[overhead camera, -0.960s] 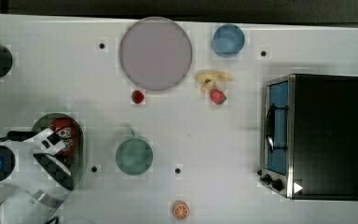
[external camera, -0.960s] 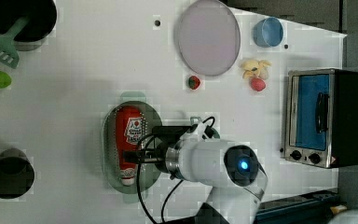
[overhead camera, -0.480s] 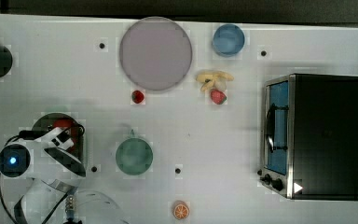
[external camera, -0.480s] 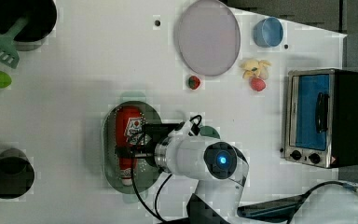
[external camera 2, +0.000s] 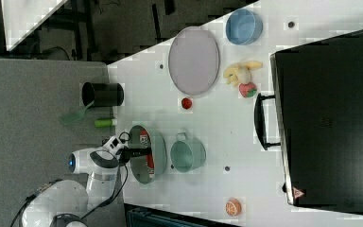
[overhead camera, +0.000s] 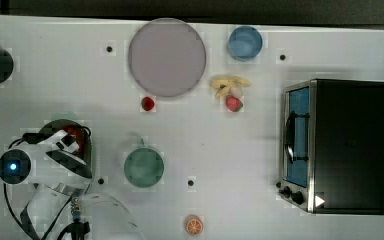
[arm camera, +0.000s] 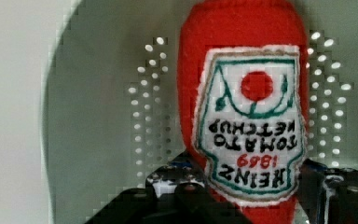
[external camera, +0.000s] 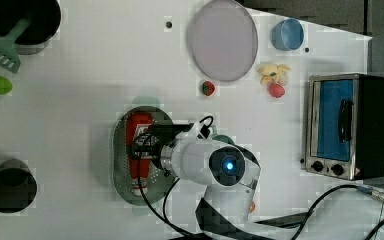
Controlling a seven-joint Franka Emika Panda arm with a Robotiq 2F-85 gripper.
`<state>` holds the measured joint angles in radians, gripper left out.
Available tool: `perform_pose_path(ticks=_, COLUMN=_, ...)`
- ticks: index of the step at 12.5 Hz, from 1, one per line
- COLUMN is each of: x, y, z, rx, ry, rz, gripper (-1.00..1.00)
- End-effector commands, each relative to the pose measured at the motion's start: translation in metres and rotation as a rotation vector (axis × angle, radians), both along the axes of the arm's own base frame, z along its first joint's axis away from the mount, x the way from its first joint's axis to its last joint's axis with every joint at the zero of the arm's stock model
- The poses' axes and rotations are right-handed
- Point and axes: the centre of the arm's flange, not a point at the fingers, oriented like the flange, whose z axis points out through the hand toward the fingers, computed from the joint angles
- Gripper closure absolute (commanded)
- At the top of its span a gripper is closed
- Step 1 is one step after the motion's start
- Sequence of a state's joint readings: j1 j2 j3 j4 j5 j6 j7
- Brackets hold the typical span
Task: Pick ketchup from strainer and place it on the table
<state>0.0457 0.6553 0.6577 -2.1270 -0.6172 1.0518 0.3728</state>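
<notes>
The Heinz ketchup bottle (arm camera: pixel 244 107) lies in the pale green strainer (external camera: pixel 122 165), the gripper (arm camera: pixel 247 186) lowered over it with fingers (arm camera: pixel 168 184) straddling its body, apparently not clamped yet, so grasping, lifting and placing on the table (overhead camera: pixel 230 145) all remain

My white table (overhead camera: pixel 55 75) carries the strainer (external camera: pixel 122 170), green cup (overhead camera: pixel 143 167), lilac plate (overhead camera: pixel 166 57), blue bowl (overhead camera: pixel 245 42), and toaster oven (overhead camera: pixel 340 145).

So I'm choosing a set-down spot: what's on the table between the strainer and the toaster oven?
In the top view, the green cup stands on the table between the strainer and the toaster oven; past it the tabletop is bare.
</notes>
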Motion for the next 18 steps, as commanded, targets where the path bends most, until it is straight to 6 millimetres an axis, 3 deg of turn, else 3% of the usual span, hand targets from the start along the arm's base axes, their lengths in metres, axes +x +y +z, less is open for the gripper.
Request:
perform_pose_path(ticks=1, x=0.000, y=0.017, z=0.025, rx=0.014, ry=-0.038, rz=-0.041, gripper=-0.13)
perform_pose_path(ticks=6, x=-0.001, y=0.022, z=0.112, rx=0.037, ry=-0.007, rz=-0.163, gripper=-0.13)
perform_pose_path(ticks=9, x=0.009, y=0.012, z=0.165, rx=0.029, ry=0.038, rz=-0.125, gripper=-0.13)
perform_pose_path(ticks=14, x=0.044, y=-0.040, z=0.238, rx=-0.077, ry=0.112, rz=-0.020, gripper=-0.13)
perform_pose_path(ticks=18, x=0.095, y=-0.116, z=0.291, rx=-0.095, ry=0.038, rz=-0.023, gripper=-0.13)
